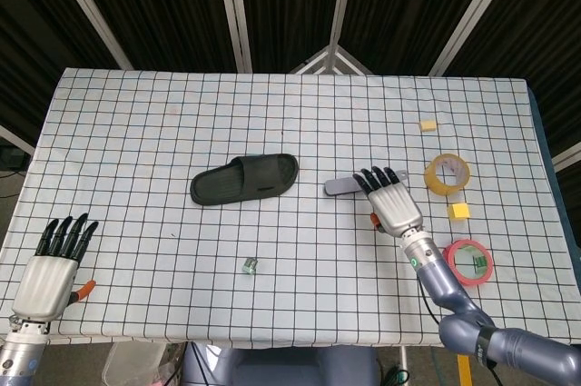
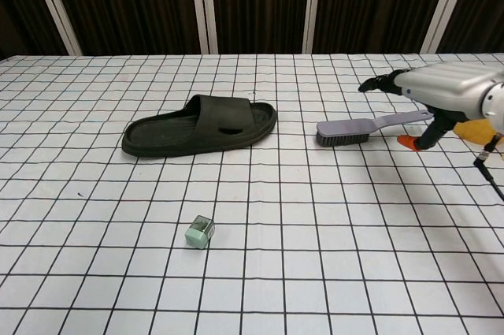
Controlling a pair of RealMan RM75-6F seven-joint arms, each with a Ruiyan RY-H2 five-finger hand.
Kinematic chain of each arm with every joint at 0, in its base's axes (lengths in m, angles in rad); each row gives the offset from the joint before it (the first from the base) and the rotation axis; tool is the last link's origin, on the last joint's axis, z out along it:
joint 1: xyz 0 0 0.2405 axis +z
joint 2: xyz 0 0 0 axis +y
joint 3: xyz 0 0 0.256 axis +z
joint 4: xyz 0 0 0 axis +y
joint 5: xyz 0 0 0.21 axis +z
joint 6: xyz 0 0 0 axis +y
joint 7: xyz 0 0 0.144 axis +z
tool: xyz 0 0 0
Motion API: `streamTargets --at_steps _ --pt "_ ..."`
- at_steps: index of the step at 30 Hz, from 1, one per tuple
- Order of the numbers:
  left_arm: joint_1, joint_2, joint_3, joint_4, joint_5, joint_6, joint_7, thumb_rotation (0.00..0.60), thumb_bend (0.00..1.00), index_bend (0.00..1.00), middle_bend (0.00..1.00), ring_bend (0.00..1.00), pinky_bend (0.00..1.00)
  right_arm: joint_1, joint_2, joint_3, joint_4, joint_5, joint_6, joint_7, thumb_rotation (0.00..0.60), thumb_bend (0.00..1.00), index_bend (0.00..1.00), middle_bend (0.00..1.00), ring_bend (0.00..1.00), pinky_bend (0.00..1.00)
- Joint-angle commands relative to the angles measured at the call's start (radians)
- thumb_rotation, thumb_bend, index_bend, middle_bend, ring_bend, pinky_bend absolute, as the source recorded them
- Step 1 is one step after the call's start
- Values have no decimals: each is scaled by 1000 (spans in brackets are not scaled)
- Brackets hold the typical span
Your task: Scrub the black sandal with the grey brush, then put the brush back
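Observation:
The black sandal [image 1: 243, 179] [image 2: 201, 124] lies flat at the table's middle, toe end to the right. To its right lies the grey brush [image 1: 340, 187] [image 2: 370, 127], bristles down. My right hand [image 1: 388, 197] [image 2: 441, 87] hovers over the brush's handle with its fingers stretched out and holds nothing. In the head view it hides most of the handle. In the chest view there is a gap between palm and handle. My left hand [image 1: 54, 263] hovers at the near left edge, fingers extended and empty. The chest view does not show it.
A yellow tape roll [image 1: 448, 173] and a red tape roll [image 1: 467, 262] lie right of the brush. Two yellow cubes [image 1: 427, 124] [image 1: 459, 212] sit near them. A small green-grey block [image 1: 251, 266] [image 2: 200, 232] lies near the front, below the sandal.

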Motion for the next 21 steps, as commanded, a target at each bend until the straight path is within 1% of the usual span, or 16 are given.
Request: streamTargets --at_steps 1,9,12,17,21 --pt "-4 -1 -8 -1 -18 -10 5 600 125 0 0 0 19 55 -35 4 67 35 -55 6 600 468 79 105 52 103" --pt "-12 -5 -24 0 -62 -28 13 600 125 0 0 0 19 141 -86 -8 189 57 -124 54 600 468 115 128 73 115" --pt "-18 -5 -38 3 -91 -39 10 600 125 0 0 0 19 188 -116 -8 240 67 -156 73 600 468 130 138 85 124" --pt "-24 -2 -44 2 -111 -45 6 600 125 0 0 0 19 239 -147 -25 296 64 -160 90 600 468 158 156 99 137" --pt "-27 0 -45 2 -117 -45 2 600 125 0 0 0 19 264 -161 -40 322 72 -163 89 600 468 205 174 112 141"
